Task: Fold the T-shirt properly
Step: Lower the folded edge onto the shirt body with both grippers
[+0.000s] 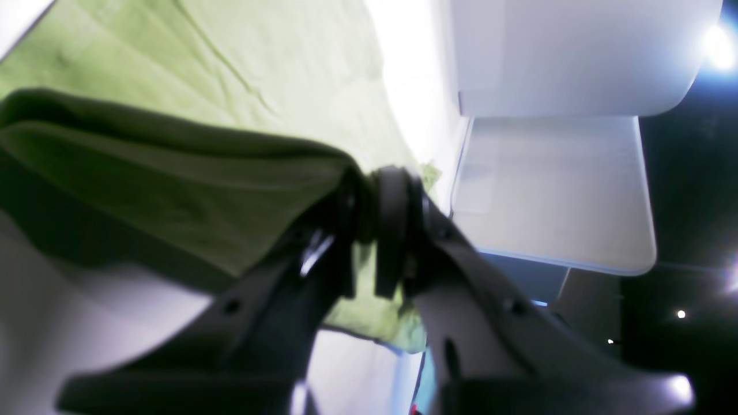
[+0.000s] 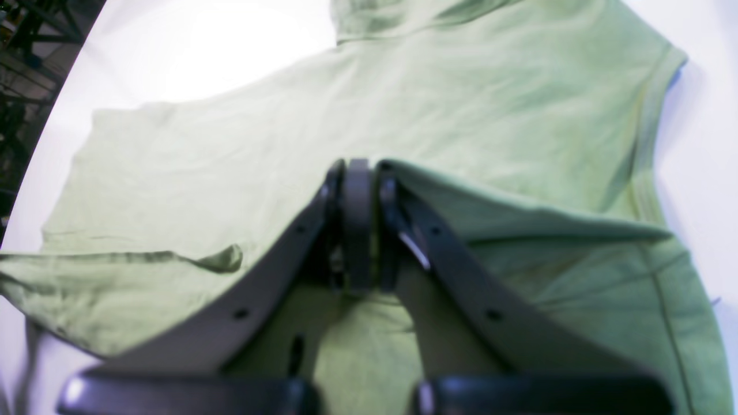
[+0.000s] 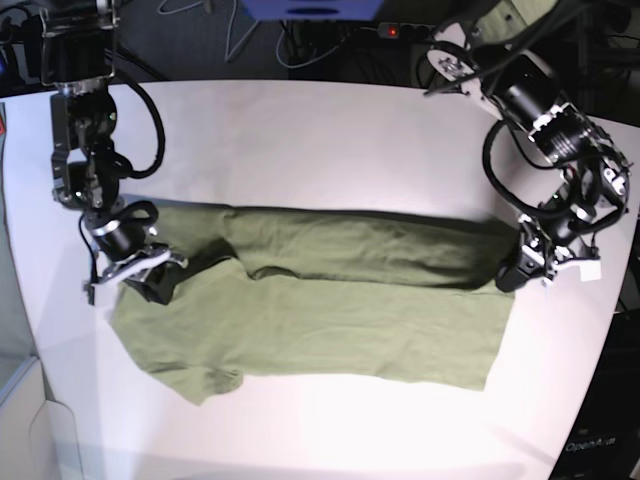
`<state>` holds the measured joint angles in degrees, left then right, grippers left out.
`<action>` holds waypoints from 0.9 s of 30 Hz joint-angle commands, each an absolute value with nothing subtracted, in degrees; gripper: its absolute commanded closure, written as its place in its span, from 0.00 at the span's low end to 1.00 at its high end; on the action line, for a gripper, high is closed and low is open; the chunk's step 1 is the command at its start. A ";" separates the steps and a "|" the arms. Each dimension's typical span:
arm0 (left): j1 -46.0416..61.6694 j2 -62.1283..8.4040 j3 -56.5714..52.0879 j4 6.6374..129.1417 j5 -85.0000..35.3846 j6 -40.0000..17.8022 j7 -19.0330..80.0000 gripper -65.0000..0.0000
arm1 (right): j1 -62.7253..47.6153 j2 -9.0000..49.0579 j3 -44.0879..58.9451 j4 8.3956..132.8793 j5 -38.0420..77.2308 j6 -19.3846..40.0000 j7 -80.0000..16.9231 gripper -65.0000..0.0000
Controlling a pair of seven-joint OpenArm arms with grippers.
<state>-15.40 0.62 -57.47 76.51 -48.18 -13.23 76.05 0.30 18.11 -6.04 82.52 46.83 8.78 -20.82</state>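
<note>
Both grippers, left point(image 3: 512, 283) and right point(image 3: 168, 290), pinch the olive-green T-shirt point(image 3: 340, 320), lifting folds above the table point(image 3: 330, 170)

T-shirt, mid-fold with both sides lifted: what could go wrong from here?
The left hand and right hand each pinch the T-shirt at its edges only, so a side might slip out. The span between them sags in loose waves, which could be laid down as creases. The bunched corner near the base view's lower left might get trapped as a lump.
</note>
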 commanded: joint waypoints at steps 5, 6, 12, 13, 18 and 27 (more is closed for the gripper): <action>-18.77 -2.86 -57.19 77.32 -43.74 -13.41 74.51 0.94 | 2.24 18.86 -5.85 82.95 47.08 8.92 -19.30 0.99; -18.86 -3.30 -57.10 77.32 -42.68 -13.41 73.71 0.94 | 2.24 18.95 -5.85 82.86 46.90 8.92 -19.30 0.99; -19.91 -4.62 -55.52 77.32 -41.80 -13.41 72.57 0.94 | 2.24 18.95 -5.67 82.51 46.90 8.92 -19.30 0.99; -19.91 -4.79 -54.37 77.32 -41.80 -13.41 72.57 0.94 | 2.24 18.95 -5.76 82.51 46.90 8.92 -19.30 0.99; -19.91 -4.18 -52.09 77.14 -41.80 -13.49 70.02 0.94 | 2.24 18.95 -5.85 82.51 46.90 8.92 -19.30 0.99; -20.09 -4.53 -48.92 66.15 -42.33 -13.58 62.90 0.94 | 2.24 18.95 -5.93 82.15 46.90 8.84 -19.30 0.99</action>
